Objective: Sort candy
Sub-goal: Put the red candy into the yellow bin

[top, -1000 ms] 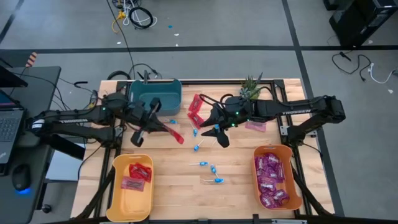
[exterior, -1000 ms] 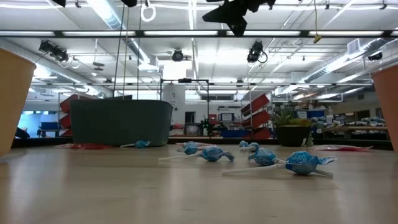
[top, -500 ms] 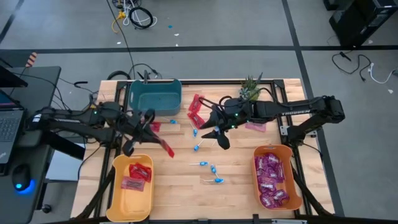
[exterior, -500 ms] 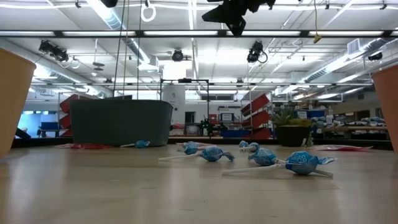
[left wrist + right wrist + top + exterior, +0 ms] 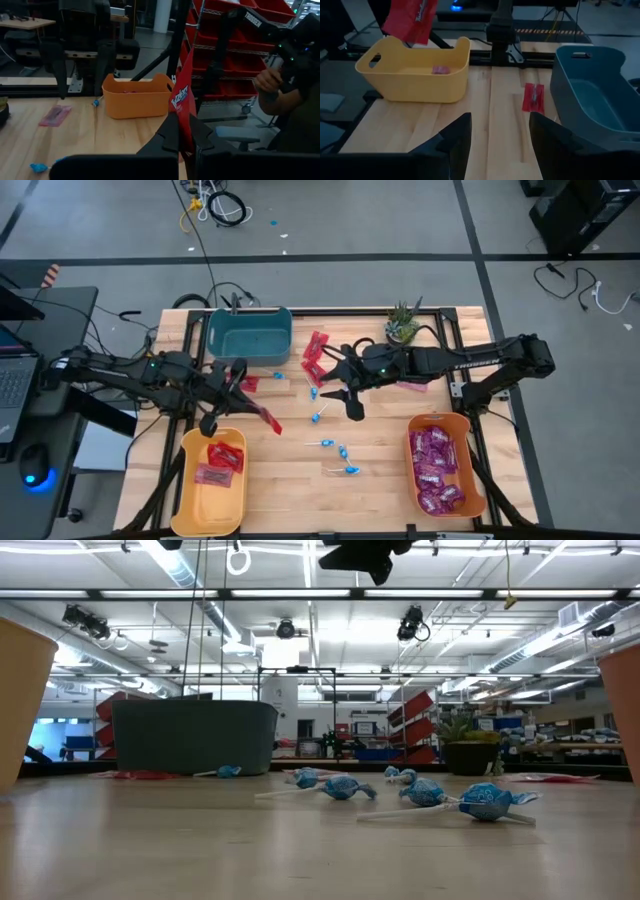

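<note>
Three bins sit on the bench (image 5: 300, 480): one at the back left (image 5: 249, 331), one front left (image 5: 212, 480), one front right (image 5: 440, 465) (packets inside both front ones). Lollipops (image 5: 340, 452) lie mid-bench between them; a plant (image 5: 402, 323) stands at the back.

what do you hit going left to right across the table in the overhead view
yellow bin → left gripper holding a red packet → blue lollipops → right gripper, open → orange bin full of purple packets
</note>
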